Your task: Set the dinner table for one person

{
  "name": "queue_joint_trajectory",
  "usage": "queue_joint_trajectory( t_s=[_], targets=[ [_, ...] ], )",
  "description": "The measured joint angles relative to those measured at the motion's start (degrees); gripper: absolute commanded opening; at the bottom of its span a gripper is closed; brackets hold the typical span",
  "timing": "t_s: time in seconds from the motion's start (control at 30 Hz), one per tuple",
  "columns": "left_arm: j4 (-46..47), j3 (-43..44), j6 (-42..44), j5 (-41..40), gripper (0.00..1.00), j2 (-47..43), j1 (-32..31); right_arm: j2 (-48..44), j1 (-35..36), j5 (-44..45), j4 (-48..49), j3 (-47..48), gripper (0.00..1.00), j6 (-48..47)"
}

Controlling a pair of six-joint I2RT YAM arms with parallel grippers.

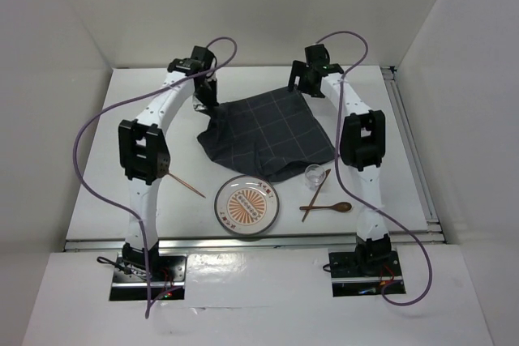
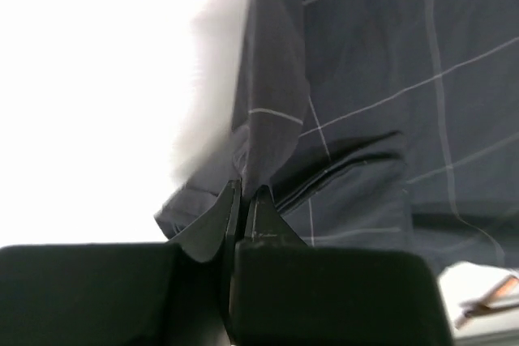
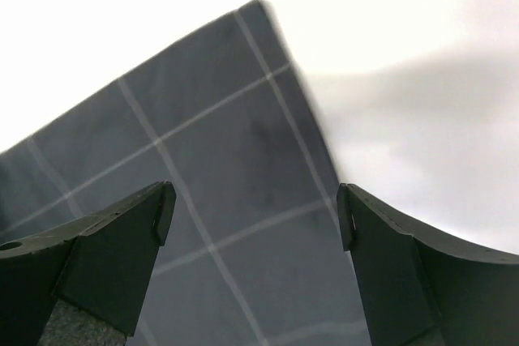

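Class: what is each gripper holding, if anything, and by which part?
The left gripper pinches the cloth by a fold at its left edge. The right gripper is open over the cloth's corner, holding nothing.

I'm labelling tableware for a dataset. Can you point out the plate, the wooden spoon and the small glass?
plate (image 1: 247, 207), top external view, on its patterned centre.
wooden spoon (image 1: 324, 207), top external view, on the middle of its handle.
small glass (image 1: 313, 174), top external view, on its open top.
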Motion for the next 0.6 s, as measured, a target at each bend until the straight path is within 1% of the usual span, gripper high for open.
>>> queue_joint_trajectory(
  t_s=[0.1, 0.33, 0.5, 0.6],
  targets=[
    [-0.7, 1.9, 0.4, 2.3, 0.00, -1.8, 1.4, 3.8, -0.7, -0.9, 1.7, 3.0, 0.94, -0.1],
    [-1.1, 3.2, 1.0, 6.6, 0.00, -3.3, 1.2, 11.4, -2.1, -5.2, 4.9, 9.1, 0.94, 0.0],
    [-1.2, 4.0, 0.7, 9.6, 0.00, -3.2, 3.6, 12.8, -2.7, -6.3, 5.9, 9.2, 0.94, 0.3],
    [-0.8, 6.7, -0.7, 11.6, 0.00, -2.0, 6.0, 12.9, -3.0, -6.8, 5.9, 9.4, 0.94, 0.6]
  ],
)
